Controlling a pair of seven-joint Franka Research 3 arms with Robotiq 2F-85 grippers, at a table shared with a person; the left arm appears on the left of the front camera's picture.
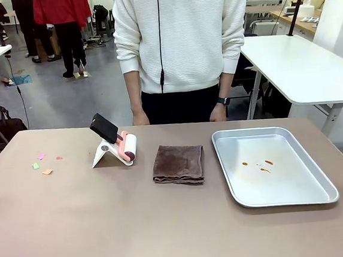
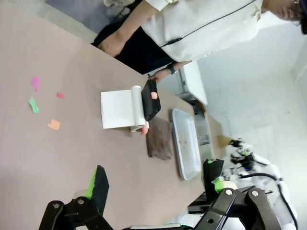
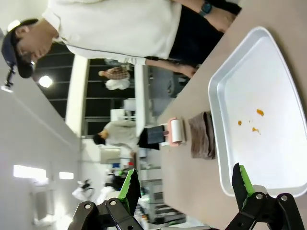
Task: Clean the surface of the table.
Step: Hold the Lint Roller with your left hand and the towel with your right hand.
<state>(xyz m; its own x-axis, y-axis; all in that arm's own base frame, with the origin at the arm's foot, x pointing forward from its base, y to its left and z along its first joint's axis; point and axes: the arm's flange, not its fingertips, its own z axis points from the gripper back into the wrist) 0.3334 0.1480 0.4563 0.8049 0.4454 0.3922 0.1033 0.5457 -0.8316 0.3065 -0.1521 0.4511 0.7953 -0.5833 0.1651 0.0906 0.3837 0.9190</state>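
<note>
Desk (image 1: 78, 233) fills the lower half of your front view, its near edge and both side edges cut off. Coloured paper scraps (image 1: 42, 164) lie toward its left edge, a pink lint roller (image 1: 128, 147) on a white stand (image 1: 104, 153) and a folded brown cloth (image 1: 179, 163) sit near the middle, and a metal tray (image 1: 296, 178) with small orange-brown smears (image 1: 259, 165) lies toward the right edge. You can see the black piece (image 1: 104, 127) atop the stand, and the person's hands (image 1: 139, 116) are half hidden behind the far edge. The left jaws, green pads (image 2: 91, 184) wide apart, and the right jaws, pads (image 3: 245, 178) likewise, stand spread over the desk with nothing between them.
</note>
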